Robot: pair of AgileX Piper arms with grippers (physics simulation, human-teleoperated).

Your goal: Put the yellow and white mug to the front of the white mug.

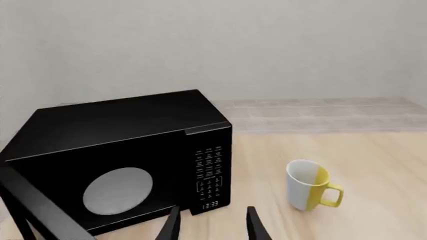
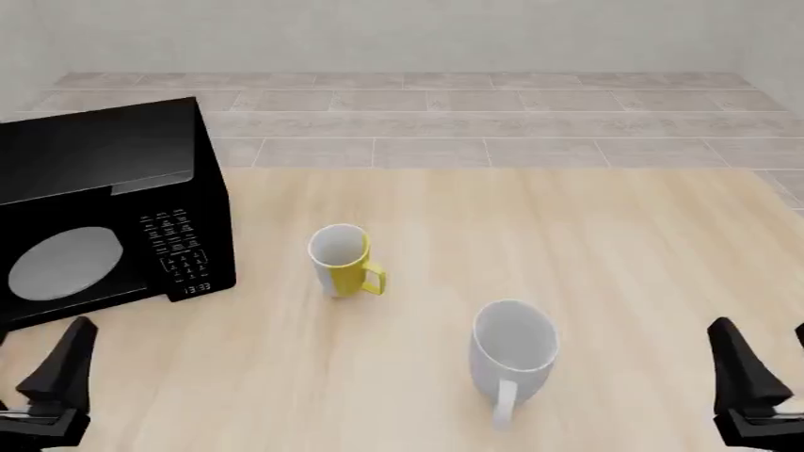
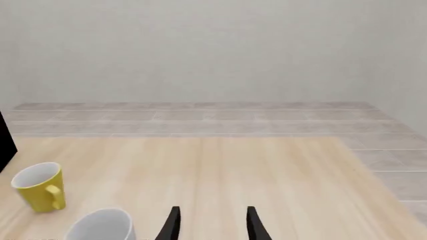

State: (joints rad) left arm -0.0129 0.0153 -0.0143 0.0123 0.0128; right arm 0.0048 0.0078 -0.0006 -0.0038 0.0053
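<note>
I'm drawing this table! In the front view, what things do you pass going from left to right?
Left gripper → microwave → yellow and white mug → white mug → right gripper.

Left gripper (image 1: 210,225): black, two slim fingers standing apart with a clear gap between them, nothing held; in the front view it sits at the near left corner (image 2: 56,377), low over the table edge, raised and tilted forward. Right gripper (image 3: 210,225): black, fingers likewise parted, nothing between them; in the front view it sits at the near right corner (image 2: 747,377), mirroring the left. Arms behind both grippers lie out of view.
</note>
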